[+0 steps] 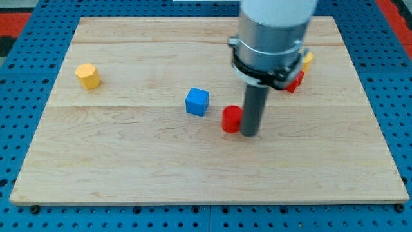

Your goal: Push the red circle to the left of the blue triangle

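**Red circle sits just right of the blue block, rod tip against its right side**

Red circle (231,119), a short round block, lies near the middle of the wooden board (129,167), a little toward the view's bottom. My tip (250,134) stands at its right edge, touching it or very nearly so; the view cannot settle which. That placement makes sense for a leftward push: the rod is on the far side of the red circle from where it must go.

To the view's left and slightly higher sits a blue block (197,102), near the red circle but with a gap between them. From here it reads as a cube rather than a triangle, yet it is the only blue piece visible, so I take it for the target. The red circle is on its right, so the task looks unfinished. A straight push left would likely drive the red circle into or just under the blue block, so I judge the path should bend below it.

There is no pincer on this arm, only the plain rod, which holds nothing.

A yellow block (87,76) sits far to the view's left. Behind the arm's grey housing (270,38), a second red block (295,82) and an orange-yellow block (308,60) peek out, shapes mostly hidden.
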`<state>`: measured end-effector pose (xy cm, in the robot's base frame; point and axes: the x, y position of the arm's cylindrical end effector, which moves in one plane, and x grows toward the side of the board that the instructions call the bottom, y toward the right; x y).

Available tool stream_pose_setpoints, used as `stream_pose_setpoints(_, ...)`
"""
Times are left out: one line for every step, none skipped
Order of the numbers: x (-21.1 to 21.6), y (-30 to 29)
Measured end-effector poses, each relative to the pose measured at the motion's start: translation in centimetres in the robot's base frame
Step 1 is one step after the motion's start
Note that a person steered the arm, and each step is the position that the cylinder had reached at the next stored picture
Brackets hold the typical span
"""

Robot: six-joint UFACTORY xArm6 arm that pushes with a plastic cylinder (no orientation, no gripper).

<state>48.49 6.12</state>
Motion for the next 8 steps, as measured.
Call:
stream_pose_setpoints(-3.4, -0.2)
stream_pose_setpoints(-1.7, 1.4)
stream_pose_setpoints(0.7, 0.5)
stream_pose_setpoints(-0.2, -4.9)
stream_pose_setpoints(-1.6, -6.6)
stream_pose_setpoints(-3.4, -4.2)
stream_pose_setpoints(-5.0, -2.0)
stream_pose_setpoints(-6.7, 0.6)
